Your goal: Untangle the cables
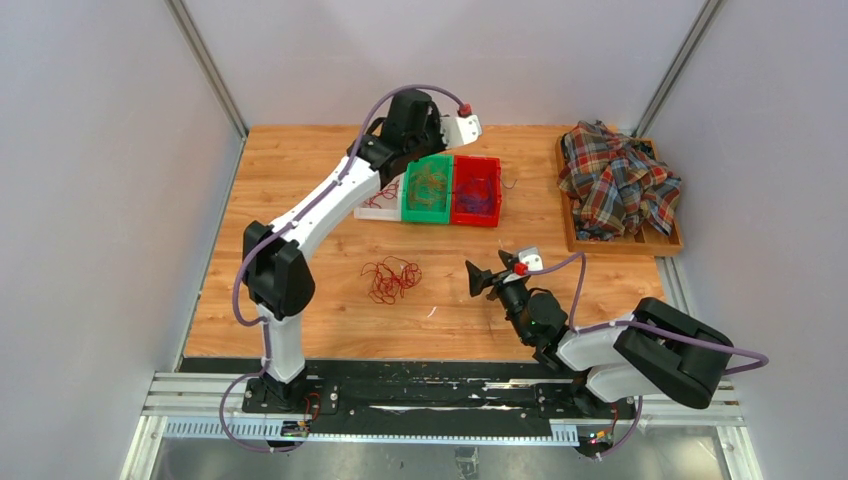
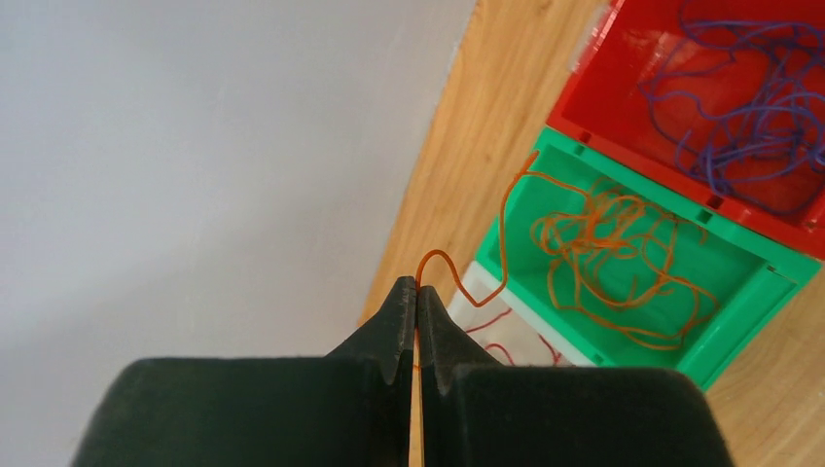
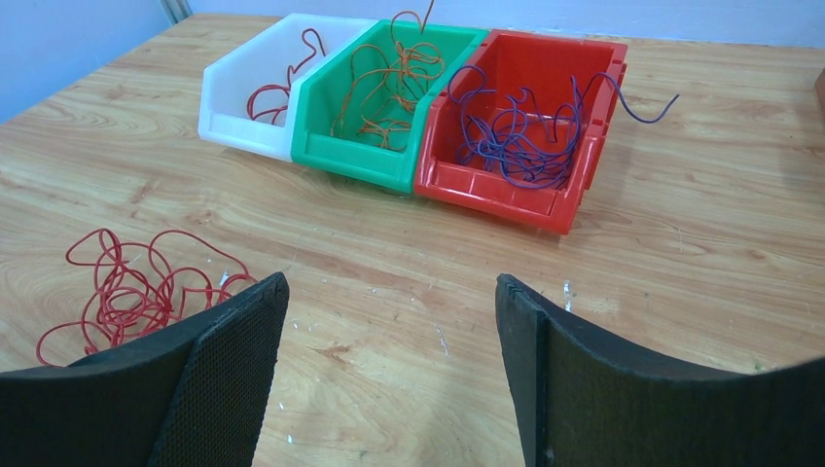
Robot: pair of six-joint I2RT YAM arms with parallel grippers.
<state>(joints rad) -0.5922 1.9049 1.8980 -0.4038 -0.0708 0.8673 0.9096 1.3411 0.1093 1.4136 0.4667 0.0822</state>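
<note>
My left gripper [image 2: 416,287] is shut on an orange cable [image 2: 438,254], held above the far edge of the bins; the strand trails down into the green bin [image 2: 749,282], which holds a loose orange bunch [image 2: 603,255]. The red bin [image 2: 623,107] holds purple cables [image 2: 749,107]. The white bin [image 3: 238,73] holds a red cable [image 3: 277,92]. A tangled bunch of red cables [image 1: 390,278] lies loose on the table, also in the right wrist view [image 3: 131,287]. My right gripper [image 3: 389,292] is open and empty, low over the table, right of that bunch [image 1: 480,277].
A plaid shirt [image 1: 615,180] is heaped on a wooden tray [image 1: 620,247] at the back right. The three bins [image 1: 450,190] stand side by side at mid-back. Grey walls close in the wooden table [image 1: 300,170] on the left, back and right.
</note>
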